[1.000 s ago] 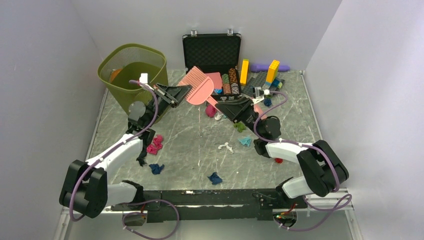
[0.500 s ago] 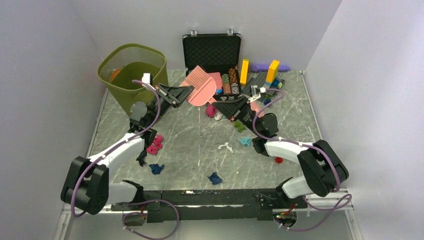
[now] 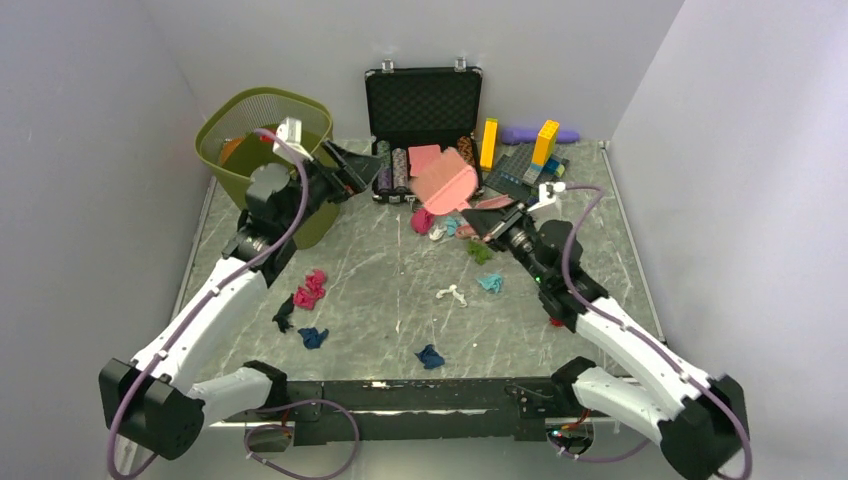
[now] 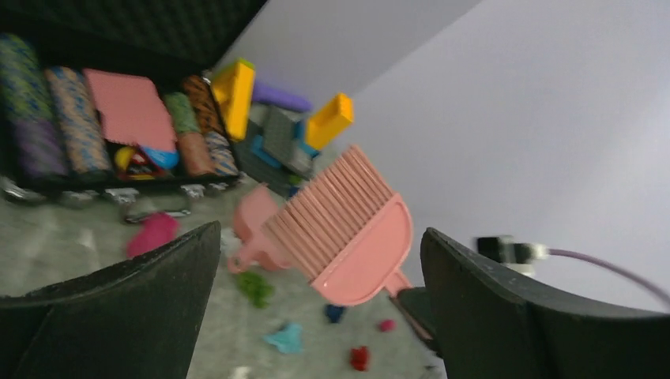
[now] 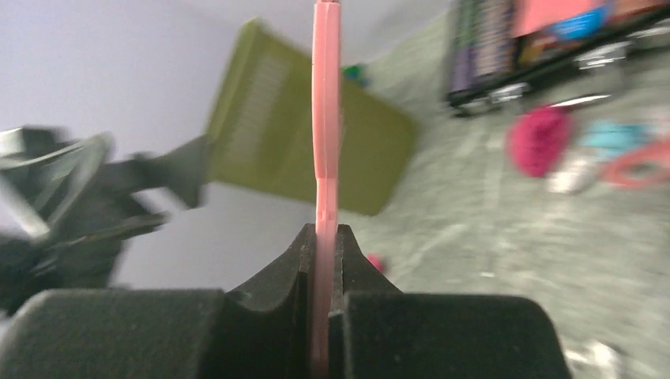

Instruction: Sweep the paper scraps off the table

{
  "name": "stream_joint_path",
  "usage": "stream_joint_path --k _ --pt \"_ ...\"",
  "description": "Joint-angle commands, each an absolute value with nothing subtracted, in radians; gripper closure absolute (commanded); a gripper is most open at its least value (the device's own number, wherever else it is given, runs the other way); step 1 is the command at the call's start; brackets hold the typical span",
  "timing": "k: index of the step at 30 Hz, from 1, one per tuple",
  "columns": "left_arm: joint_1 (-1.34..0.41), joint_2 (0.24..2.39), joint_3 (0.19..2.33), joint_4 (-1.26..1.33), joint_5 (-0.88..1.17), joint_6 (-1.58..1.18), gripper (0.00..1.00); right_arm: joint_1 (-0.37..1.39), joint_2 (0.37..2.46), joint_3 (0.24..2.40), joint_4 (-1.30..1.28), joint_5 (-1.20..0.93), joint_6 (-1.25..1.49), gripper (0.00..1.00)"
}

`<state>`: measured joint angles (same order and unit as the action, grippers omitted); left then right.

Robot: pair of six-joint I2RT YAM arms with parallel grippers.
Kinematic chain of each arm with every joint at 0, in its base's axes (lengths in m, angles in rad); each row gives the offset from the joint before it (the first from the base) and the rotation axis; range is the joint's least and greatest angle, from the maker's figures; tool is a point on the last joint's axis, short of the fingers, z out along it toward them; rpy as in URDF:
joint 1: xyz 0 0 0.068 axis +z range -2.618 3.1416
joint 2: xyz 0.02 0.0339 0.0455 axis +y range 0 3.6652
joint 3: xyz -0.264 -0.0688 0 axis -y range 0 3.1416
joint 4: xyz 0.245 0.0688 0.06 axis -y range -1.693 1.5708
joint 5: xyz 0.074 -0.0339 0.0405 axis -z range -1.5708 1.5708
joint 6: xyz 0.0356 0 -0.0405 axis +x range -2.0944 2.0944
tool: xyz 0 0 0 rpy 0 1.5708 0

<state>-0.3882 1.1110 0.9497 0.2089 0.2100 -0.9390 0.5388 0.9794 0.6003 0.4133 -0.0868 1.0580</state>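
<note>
Sweeping appears not yet begun: the right gripper (image 5: pixel 325 237) pinches the handle of the pink brush (image 3: pixel 445 183), the left gripper (image 3: pixel 350 170) stands spread and empty, and the paper scraps (image 3: pixel 310 290) lie scattered across the table (image 3: pixel 380 290).

The left arm is lying extended toward the far left, the left gripper (image 3: pixel 358 172) pointing rightward with fingers standing wide apart and holding nothing, while the right arm is angling inward, the right gripper (image 3: pixel 490 208) pinching a pink brush (image 3: pixel 445 183).
</note>
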Motion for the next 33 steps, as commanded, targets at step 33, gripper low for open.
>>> stream_joint_path --k 33 --pt "-0.752 2.281 2.082 -0.658 0.316 0.345 0.24 0.502 0.982 1.110 -1.049 0.499 0.712 1.00"
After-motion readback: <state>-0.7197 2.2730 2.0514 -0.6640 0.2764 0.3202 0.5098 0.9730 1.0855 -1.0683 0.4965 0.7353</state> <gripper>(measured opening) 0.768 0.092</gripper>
